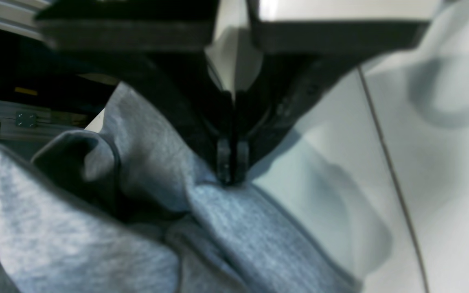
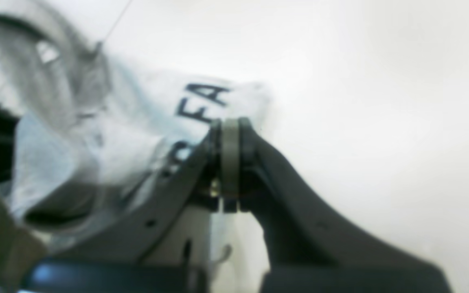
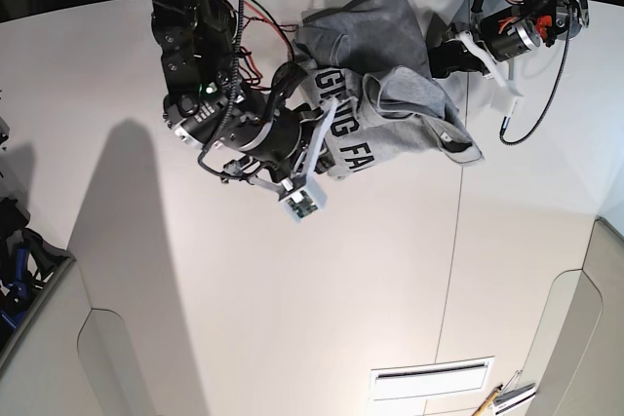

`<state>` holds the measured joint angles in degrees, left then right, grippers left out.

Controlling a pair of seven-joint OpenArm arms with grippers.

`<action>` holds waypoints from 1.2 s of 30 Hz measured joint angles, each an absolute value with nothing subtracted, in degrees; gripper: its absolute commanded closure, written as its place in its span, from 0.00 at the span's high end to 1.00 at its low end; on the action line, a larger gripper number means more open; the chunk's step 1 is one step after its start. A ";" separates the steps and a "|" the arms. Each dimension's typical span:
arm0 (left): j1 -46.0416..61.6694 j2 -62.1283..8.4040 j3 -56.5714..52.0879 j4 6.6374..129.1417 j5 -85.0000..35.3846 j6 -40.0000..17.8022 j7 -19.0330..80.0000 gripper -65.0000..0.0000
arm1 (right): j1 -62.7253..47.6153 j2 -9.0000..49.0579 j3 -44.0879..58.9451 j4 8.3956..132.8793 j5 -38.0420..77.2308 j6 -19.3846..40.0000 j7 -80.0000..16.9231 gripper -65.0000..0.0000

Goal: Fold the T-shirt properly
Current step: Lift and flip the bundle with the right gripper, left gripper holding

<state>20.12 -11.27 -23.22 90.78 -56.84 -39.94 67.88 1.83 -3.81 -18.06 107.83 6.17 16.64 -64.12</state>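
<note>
Both pincers were clenched at this moment. The left pincer (image 1: pixel 231 173), at centre frame in its wrist view, had its tips pressed together on a raised ridge of the T-shirt (image 1: pixel 145 211), pinching grey fabric well above the white tabletop (image 1: pixel 442 183). The right pincer (image 2: pixel 229 126) sat with its jaws together at the edge of the lettered side (image 2: pixel 202 101); whether cloth was caught between them could not be told, since the view was blurred. In the base view the T-shirt (image 3: pixel 390 75) lay crumpled in the upper middle of the frame, lettering partly showing, between the two arms. To do this step well, the garment probably needed spreading flat first: each pincer should hold a single layer at an opposite corner, then the two should draw apart evenly so no bunched fold stays trapped underneath.
</note>
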 measured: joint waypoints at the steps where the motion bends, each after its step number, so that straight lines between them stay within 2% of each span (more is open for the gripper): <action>1: 20.14 -11.27 -23.22 90.78 -56.84 -39.94 67.90 0.00 | 1.52 -3.81 -19.11 107.74 6.20 16.64 -64.14 0.00; 10: 20.12 -11.27 -23.22 90.78 -56.86 -39.94 67.90 0.00 | -2.42 -3.79 -27.73 107.66 6.09 16.23 -65.43 0.00; 13: 20.12 -11.27 -23.22 90.78 -56.88 -39.94 67.90 0.00 | -3.05 -3.70 -31.83 107.63 10.66 16.32 -65.63 0.00; 19: 20.14 -11.29 -23.22 90.78 -56.88 -40.05 68.16 0.00 | -2.98 -3.92 -39.64 107.66 16.97 22.15 -65.39 0.00; 31: 20.14 -11.49 -23.22 90.78 -57.17 -40.14 68.31 0.00 | -2.55 -4.14 -35.75 108.18 18.06 23.83 -64.53 0.00; 36: 20.14 -15.09 -23.92 90.72 -58.74 -40.10 68.84 0.00 | -2.57 -4.16 -30.46 113.10 18.09 24.03 -63.16 0.00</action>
<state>20.14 -15.09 -23.92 90.72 -58.74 -40.10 68.84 -2.57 -4.16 -30.46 113.10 18.09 24.03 -63.16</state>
